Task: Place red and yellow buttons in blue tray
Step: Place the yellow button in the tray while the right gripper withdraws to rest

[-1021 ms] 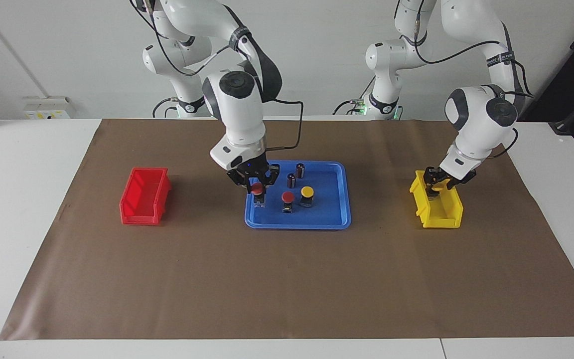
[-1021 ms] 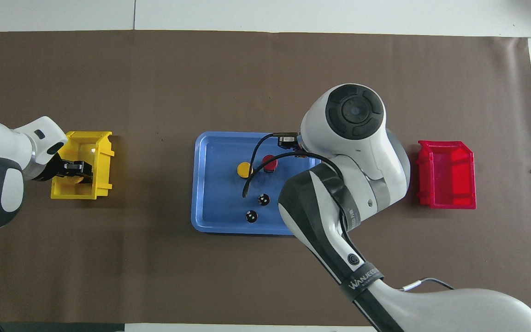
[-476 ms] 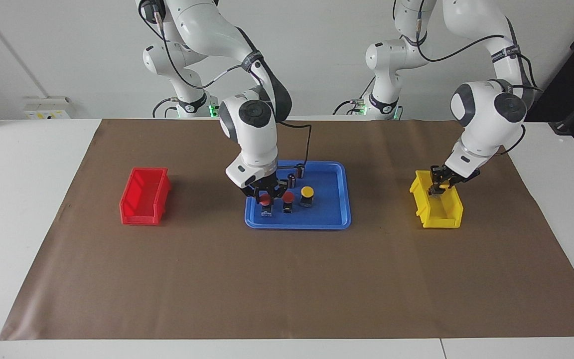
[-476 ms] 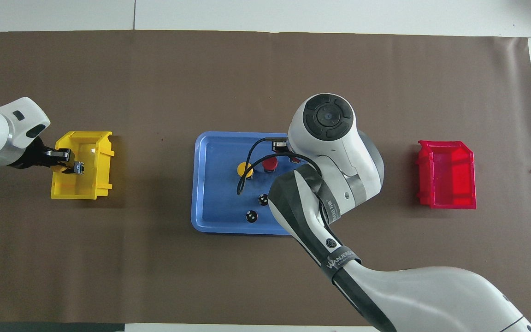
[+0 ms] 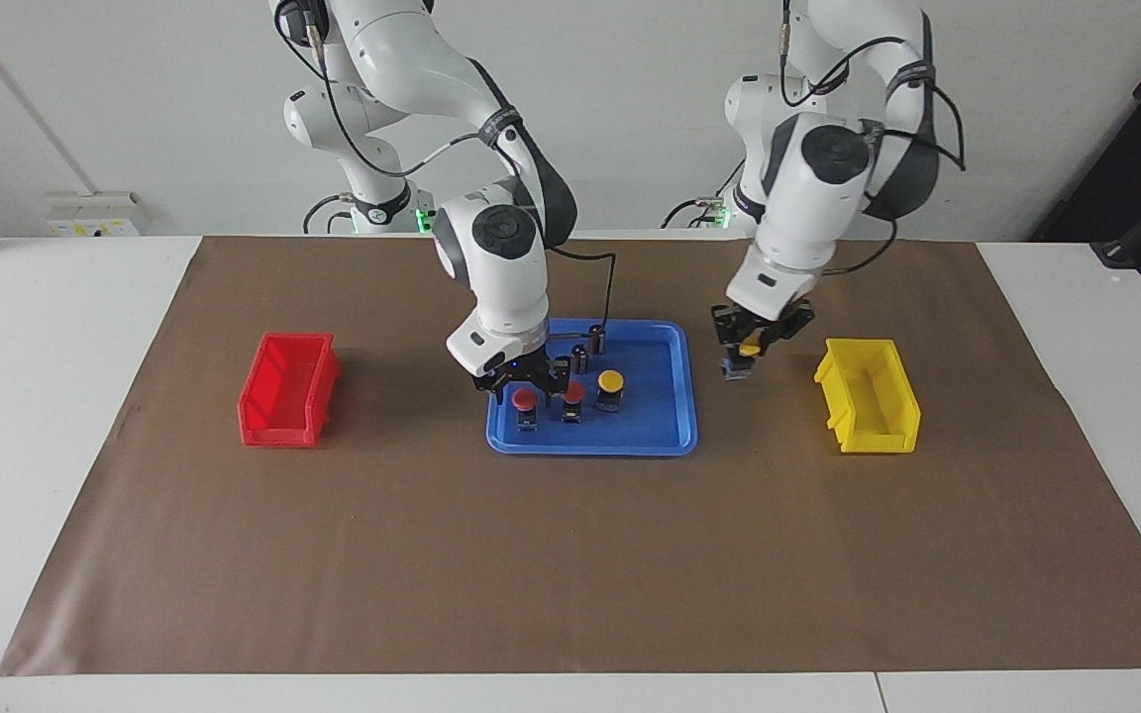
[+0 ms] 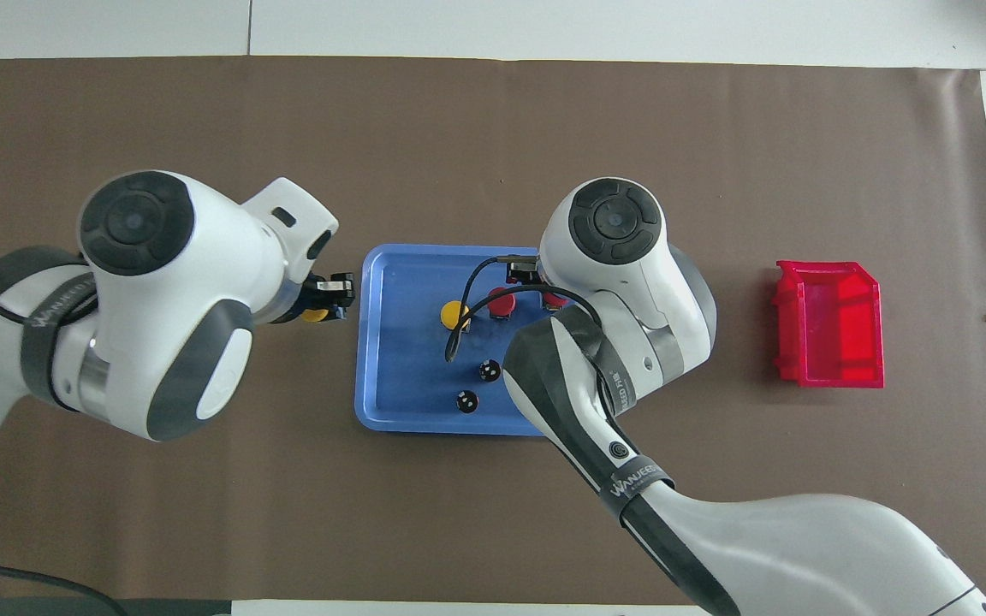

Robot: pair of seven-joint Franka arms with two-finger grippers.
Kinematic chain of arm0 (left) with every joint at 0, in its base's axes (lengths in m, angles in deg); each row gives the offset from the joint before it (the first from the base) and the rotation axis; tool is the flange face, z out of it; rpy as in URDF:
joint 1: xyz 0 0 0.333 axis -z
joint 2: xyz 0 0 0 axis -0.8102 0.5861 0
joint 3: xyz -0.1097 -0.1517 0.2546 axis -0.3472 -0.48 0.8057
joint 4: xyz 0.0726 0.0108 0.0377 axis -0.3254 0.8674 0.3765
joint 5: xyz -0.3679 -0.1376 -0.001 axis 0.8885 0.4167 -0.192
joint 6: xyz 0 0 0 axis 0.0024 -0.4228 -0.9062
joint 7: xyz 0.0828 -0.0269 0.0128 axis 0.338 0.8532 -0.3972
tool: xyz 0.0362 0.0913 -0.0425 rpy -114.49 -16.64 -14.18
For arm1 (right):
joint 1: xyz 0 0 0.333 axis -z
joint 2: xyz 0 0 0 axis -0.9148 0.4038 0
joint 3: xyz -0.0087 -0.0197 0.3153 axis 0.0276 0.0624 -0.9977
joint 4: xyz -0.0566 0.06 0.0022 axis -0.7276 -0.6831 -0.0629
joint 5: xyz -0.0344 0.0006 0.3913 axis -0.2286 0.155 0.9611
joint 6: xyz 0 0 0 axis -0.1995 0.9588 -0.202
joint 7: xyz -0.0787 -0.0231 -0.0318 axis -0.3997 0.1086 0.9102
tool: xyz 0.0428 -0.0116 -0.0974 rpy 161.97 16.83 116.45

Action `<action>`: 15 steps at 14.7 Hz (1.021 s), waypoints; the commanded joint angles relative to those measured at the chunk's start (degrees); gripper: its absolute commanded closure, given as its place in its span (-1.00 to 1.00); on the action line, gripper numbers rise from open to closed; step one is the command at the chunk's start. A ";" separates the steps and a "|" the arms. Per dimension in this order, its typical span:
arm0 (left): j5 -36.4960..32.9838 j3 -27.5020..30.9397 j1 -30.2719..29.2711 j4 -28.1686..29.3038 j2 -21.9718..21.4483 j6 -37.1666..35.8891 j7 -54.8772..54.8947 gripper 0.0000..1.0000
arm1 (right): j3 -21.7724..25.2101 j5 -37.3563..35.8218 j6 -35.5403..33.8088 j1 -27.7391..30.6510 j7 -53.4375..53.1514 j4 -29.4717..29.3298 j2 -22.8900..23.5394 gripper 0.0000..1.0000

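**Last yellow button at the tray's edge**

The left jaws [image 5: 741, 358] are pinching a yellow button [image 5: 750, 348], held in the air over the brown mat between the yellow bin [image 5: 868, 406] and the blue tray [image 5: 590, 448], close to the tray's rim. From above, the tray lies at three o'clock from these jaws, with its long axis running nine to three. The button's long axis, cap to base, stands roughly upright with the cap on top. I judge the left arm only needs a short carry toward three o'clock and then a lowering.

The right jaws [image 5: 523, 379] look spread just above a red button [image 5: 525, 399] standing in the tray. At three o'clock from it in the facing view stand a second red button [image 5: 571, 393] and a yellow one [image 5: 611, 381].
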 commanded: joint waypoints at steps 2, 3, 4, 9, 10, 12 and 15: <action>1.91 1.31 4.68 0.97 4.31 6.34 -4.18 0.97 | -0.05 0.37 -13.02 6.16 0.95 -10.16 -1.81 -1.00; 1.91 1.40 4.95 0.97 5.46 7.92 -4.18 0.97 | -0.05 0.37 -14.53 8.01 0.86 -10.53 -3.64 -1.00; 1.91 1.40 4.95 1.40 6.08 9.15 -4.27 0.97 | -0.05 0.28 -16.11 10.11 1.21 -10.54 -5.49 -1.00; 1.74 1.58 4.43 1.23 9.25 12.24 -3.92 0.88 | -0.05 -1.83 -28.50 19.42 11.47 -10.62 -14.10 -1.00; 1.48 1.58 4.16 0.88 9.34 11.72 -3.83 0.40 | -0.05 -1.83 -30.61 21.54 14.46 -10.62 -15.60 -1.00; 0.17 2.02 3.98 -0.52 8.81 9.10 -3.74 -1.00 | 0.13 -1.83 -35.88 26.37 22.88 -10.62 -18.85 -1.00; -3.18 1.93 -0.05 -10.33 6.88 -5.29 -1.73 -1.00 | 0.13 -2.09 -39.50 31.92 31.52 -10.02 -20.36 -1.00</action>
